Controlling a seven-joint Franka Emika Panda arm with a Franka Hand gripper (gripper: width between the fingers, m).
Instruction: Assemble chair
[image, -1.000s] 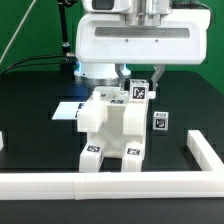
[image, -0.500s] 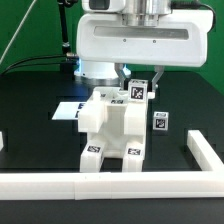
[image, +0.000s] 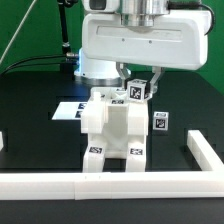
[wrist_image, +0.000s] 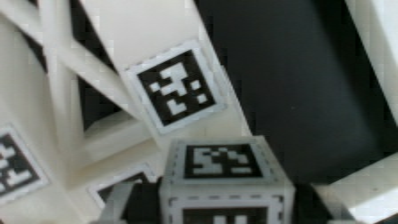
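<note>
The chair (image: 110, 125) stands mid-table as a joined white blocky body with tags on its front feet. My gripper (image: 138, 84) hangs over its upper back on the exterior view's right. It is shut on a small white tagged chair piece (image: 138, 92) held tilted against the top of the body. In the wrist view this piece (wrist_image: 221, 165) shows its tagged square end between my dark fingers (wrist_image: 146, 198), with my gripper (wrist_image: 222, 203) around it. The chair's slanted white bars and a large tag (wrist_image: 175, 88) lie just beyond. Whether the piece is seated is hidden.
Another tagged white chair piece (image: 159, 122) stands beside the body on the exterior view's right. The marker board (image: 68, 110) lies flat behind on the left. The white L-shaped border rail (image: 150, 183) runs along the front and up the right side (image: 205, 152).
The gripper has turned with the small piece. The chair body has turned and shifted slightly to the right.
</note>
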